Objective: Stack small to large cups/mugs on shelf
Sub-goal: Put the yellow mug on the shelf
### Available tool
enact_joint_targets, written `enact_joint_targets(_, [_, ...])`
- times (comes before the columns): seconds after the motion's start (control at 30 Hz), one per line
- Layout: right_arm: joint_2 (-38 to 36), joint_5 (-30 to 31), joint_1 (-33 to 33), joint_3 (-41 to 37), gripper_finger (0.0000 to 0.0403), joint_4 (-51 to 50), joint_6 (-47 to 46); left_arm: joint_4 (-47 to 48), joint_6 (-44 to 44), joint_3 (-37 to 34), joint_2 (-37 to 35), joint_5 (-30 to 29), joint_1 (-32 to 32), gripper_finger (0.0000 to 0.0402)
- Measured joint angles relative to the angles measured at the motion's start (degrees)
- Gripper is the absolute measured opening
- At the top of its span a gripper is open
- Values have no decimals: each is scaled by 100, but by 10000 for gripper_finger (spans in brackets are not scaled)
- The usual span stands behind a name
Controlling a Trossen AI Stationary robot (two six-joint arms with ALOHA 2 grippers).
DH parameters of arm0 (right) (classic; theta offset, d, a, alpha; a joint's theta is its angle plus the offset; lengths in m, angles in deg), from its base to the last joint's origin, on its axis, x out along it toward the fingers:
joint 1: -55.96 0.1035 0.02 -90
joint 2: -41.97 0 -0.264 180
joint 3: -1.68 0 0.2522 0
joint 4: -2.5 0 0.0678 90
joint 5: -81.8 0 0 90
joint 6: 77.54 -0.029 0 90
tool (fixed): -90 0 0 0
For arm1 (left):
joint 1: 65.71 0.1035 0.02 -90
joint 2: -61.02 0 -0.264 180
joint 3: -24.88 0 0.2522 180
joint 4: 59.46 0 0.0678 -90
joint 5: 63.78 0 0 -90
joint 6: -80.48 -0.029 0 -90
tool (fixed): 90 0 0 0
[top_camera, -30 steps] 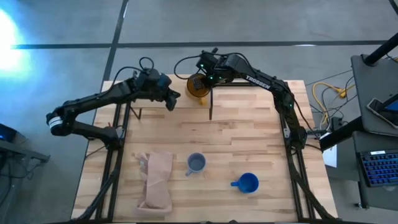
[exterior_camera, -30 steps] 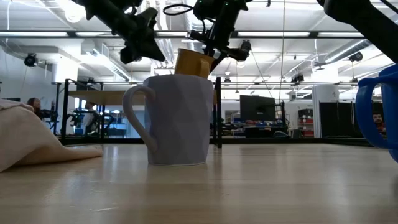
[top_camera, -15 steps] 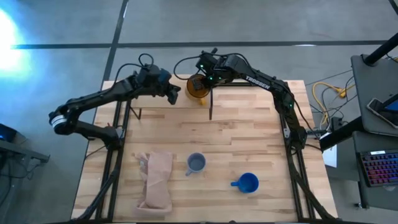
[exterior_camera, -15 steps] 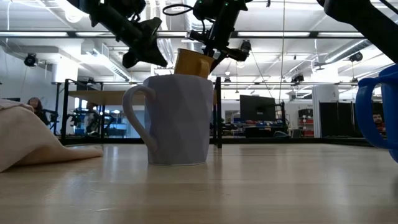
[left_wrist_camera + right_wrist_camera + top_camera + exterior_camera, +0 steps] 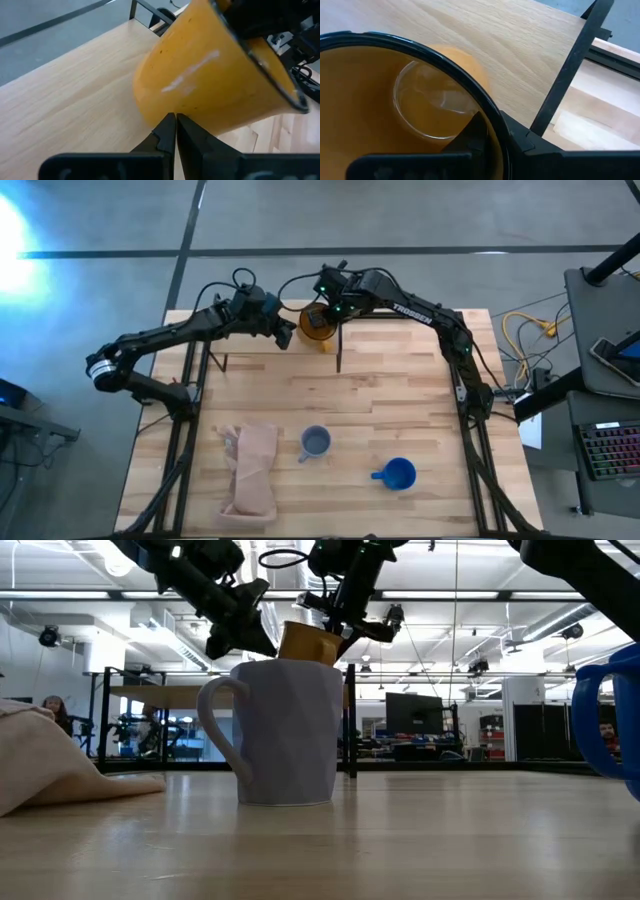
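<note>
Yellow-orange mug [image 5: 395, 115], apparently empty, pinched by right gripper [image 5: 328, 313].

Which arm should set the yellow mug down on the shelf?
Right. Its gripper already pinches the yellow mug's rim above the shelf; the left gripper is shut beside it, holding nothing.

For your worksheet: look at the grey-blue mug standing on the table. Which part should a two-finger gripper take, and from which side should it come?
Grip the grey-blue mug by its rim wall, coming straight down from above. It stands upright with its mouth open upward, so one finger can probably go inside and one outside. Pick the side away from the handle, which points toward the cloth; the right gripper holds the yellow mug in this way.
</note>
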Motion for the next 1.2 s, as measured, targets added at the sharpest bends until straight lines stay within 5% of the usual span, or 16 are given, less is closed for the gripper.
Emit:
enact_joint_targets(0.73, [-13,9,-9,65,85,293,129,-29,17,-101,-112,-57,15,0])
enact_joint_targets(1.2, [-107,44,-13,312,79,378,364,-96,17,-116,-110,-105,35,0])
